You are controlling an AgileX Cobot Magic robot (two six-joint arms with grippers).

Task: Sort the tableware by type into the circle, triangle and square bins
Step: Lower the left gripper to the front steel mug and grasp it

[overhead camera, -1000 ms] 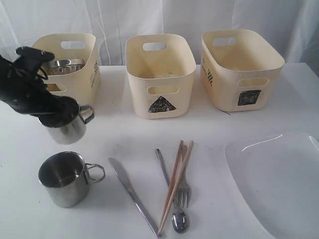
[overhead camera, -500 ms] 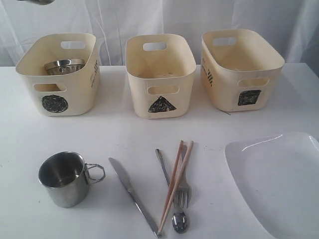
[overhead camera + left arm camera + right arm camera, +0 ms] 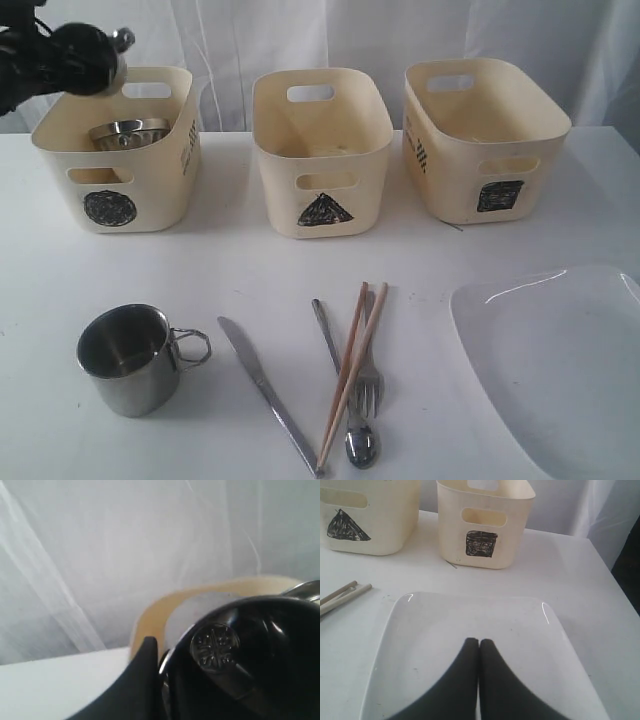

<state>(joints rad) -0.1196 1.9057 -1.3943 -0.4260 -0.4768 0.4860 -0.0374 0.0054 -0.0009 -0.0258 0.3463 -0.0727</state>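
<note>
My left gripper [image 3: 62, 50] hangs at the top left, above the circle bin [image 3: 150, 190], shut on the rim of a steel mug [image 3: 88, 46] that is tipped on its side. In the left wrist view one finger [image 3: 146, 675] lies outside the mug's wall, with the dark inside of the mug [image 3: 235, 665] beside it. A steel bowl [image 3: 128, 133] lies in the circle bin. A second mug [image 3: 128, 358], a knife [image 3: 265, 390], chopsticks [image 3: 352, 365], a fork [image 3: 368, 385] and a spoon [image 3: 360, 445] lie on the table. My right gripper [image 3: 479, 642] is shut and empty over the white plate [image 3: 445, 630].
The triangle bin [image 3: 322, 150] stands in the middle and the square bin [image 3: 480, 140] at the right, in a row along the back. A white curtain hangs behind them. The plate [image 3: 560, 360] fills the front right corner of the table.
My left gripper has lifted the mug from in front of the circle bin, gone out of the top of the view, and come back above the bin's back left corner.
</note>
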